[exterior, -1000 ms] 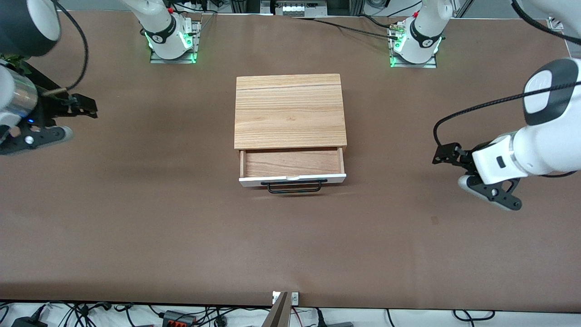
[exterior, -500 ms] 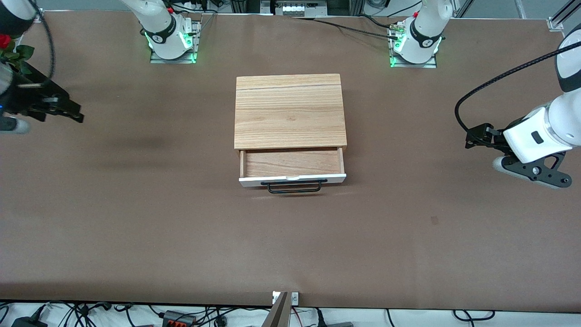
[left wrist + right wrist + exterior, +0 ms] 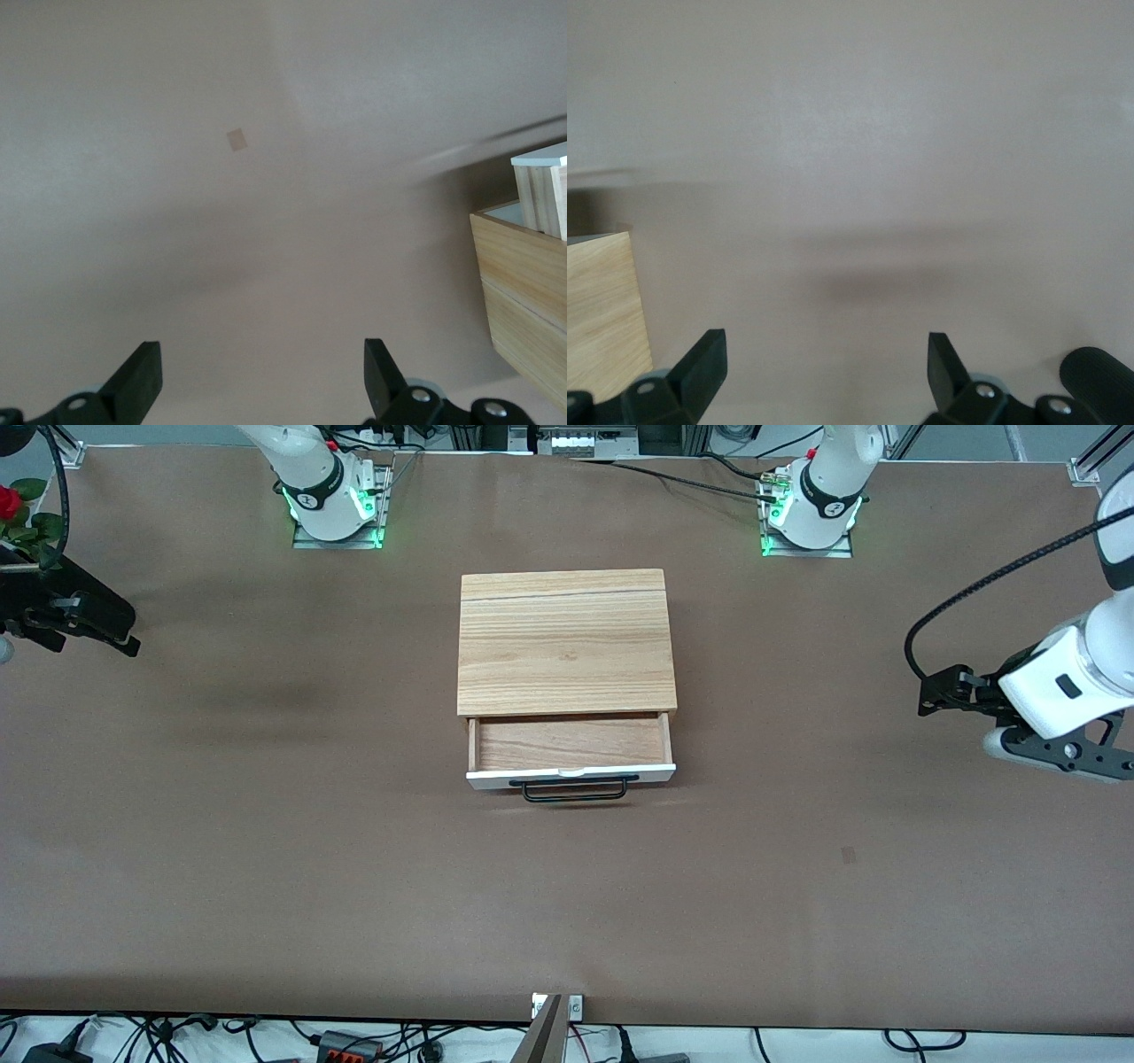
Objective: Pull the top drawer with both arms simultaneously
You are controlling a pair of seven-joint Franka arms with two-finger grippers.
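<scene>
The top drawer (image 3: 570, 776) stands pulled partly out of the wood-grain cabinet (image 3: 565, 642), showing its light wood interior (image 3: 571, 742) and black bar handle (image 3: 574, 790). My left gripper (image 3: 1001, 746) hangs over the table near the left arm's end, well clear of the cabinet, open and empty (image 3: 263, 381). The left wrist view shows the drawer's white front corner (image 3: 539, 159). My right gripper (image 3: 827, 372) is open and empty over the right arm's end of the table. In the front view only its black wrist mount (image 3: 80, 615) shows. The right wrist view shows a cabinet corner (image 3: 602, 310).
The arm bases (image 3: 332, 505) (image 3: 811, 509) stand along the table's edge farthest from the front camera. A red flower with leaves (image 3: 11, 505) is at the right arm's end. A small square mark (image 3: 849, 855) lies on the brown table, also in the left wrist view (image 3: 236, 139).
Both grippers have drawn away from the cabinet toward their own ends of the table. The right one has nearly left the front view. The drawer has not moved.
</scene>
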